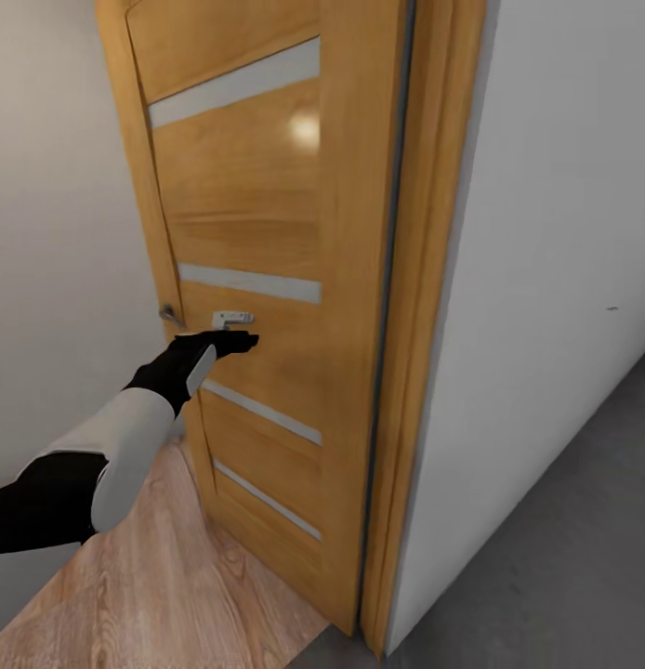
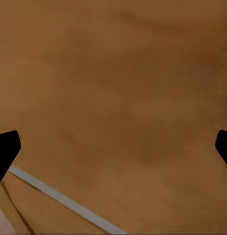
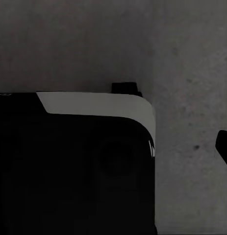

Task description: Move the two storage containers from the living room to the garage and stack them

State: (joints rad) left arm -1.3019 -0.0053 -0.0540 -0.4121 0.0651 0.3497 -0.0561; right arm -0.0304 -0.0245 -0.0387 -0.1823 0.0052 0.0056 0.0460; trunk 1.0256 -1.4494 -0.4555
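The two storage containers are out of view. My left arm reaches forward to a wooden door [image 1: 267, 214], and my left gripper [image 1: 237, 342] sits at the door's face. In the left wrist view the door [image 2: 118, 73] is very close. My left gripper [image 2: 113, 147] is open there, its dark fingertips [image 2: 5, 149] far apart with nothing between them. In the right wrist view, one dark fingertip [image 3: 224, 147] sits at the frame's edge over the dark grey floor [image 3: 191, 58].
The door has pale glass strips [image 1: 253, 282], a metal handle [image 1: 170, 316] and a wooden frame [image 1: 425, 325]. A white wall [image 1: 564, 279] stands to its right over dark grey floor [image 1: 564, 557]. Light wood planks [image 1: 146, 595] lie at the left. My own black base [image 3: 69, 171] shows below.
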